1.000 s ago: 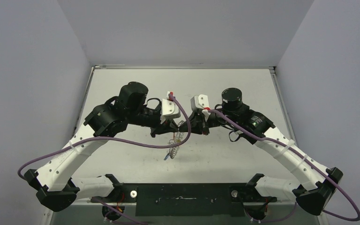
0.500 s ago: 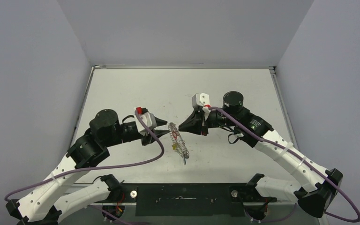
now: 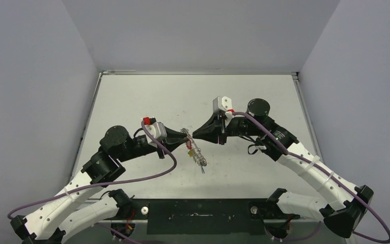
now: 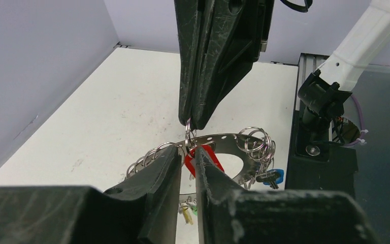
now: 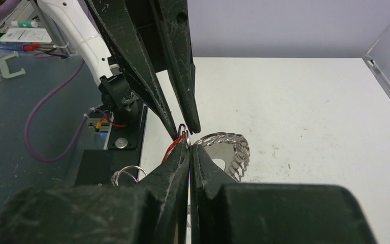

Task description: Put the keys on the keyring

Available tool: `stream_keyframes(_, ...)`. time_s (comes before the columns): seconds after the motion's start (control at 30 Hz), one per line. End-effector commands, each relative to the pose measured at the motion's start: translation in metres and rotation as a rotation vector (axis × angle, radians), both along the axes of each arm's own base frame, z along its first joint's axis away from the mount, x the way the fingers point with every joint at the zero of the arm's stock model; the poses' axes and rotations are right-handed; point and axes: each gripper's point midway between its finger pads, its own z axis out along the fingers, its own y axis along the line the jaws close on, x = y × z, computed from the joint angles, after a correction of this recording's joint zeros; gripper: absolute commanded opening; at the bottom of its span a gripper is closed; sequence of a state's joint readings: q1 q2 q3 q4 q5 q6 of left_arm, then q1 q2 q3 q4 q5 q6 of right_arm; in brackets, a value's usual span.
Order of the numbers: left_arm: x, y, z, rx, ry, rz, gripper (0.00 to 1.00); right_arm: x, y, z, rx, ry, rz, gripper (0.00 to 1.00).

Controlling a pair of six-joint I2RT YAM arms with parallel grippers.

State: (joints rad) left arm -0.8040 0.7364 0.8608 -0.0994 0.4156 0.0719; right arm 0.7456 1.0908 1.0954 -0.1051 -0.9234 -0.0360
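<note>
The keyring (image 4: 232,144), a flat grey ring edged with wire loops, hangs above the table between both arms. My right gripper (image 5: 189,145) is shut on one small wire loop (image 5: 184,136) at its rim. My left gripper (image 4: 188,155) faces it tip to tip, its jaws a narrow gap apart. The red-tagged key (image 4: 203,156) sits in that gap, touching one finger. The blue-tagged key (image 4: 273,176) hangs from loops on the keyring's far side. In the top view the keyring (image 3: 197,152) dangles below the meeting grippers (image 3: 190,134).
Yellow and green tags (image 4: 188,214) hang below the keyring. The white table (image 3: 147,101) has tall walls at the left, back and right. A black base plate (image 3: 198,213) with the arm mounts runs along the near edge.
My left arm has swung toward the near edge, its gripper staying at about the same height. Its jaws opened, then narrowed around the red tag. My right gripper kept its hold and rose slightly.
</note>
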Motion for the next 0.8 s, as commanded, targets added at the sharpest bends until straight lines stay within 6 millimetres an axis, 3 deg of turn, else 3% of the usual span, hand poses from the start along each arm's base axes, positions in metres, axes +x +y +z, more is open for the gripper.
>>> stream_keyframes(0.0, -0.006, -0.005, 0.026, -0.076, -0.037, -0.041, 0.11, -0.003, -0.004, 0.029, 0.086, -0.085, 0.002, 0.00)
stream_keyframes(0.13, -0.007, -0.003, 0.016, -0.041, -0.017, -0.039, 0.00, -0.001, -0.005, 0.031, 0.093, -0.090, -0.010, 0.00)
stream_keyframes(0.5, -0.010, 0.008, -0.016, 0.054, 0.051, -0.008, 0.00, 0.000, -0.001, 0.050, 0.167, -0.078, -0.012, 0.00)
stream_keyframes(0.77, -0.005, -0.003, -0.012, 0.084, 0.038, -0.044, 0.00, -0.002, 0.000, 0.046, 0.163, -0.065, -0.005, 0.00)
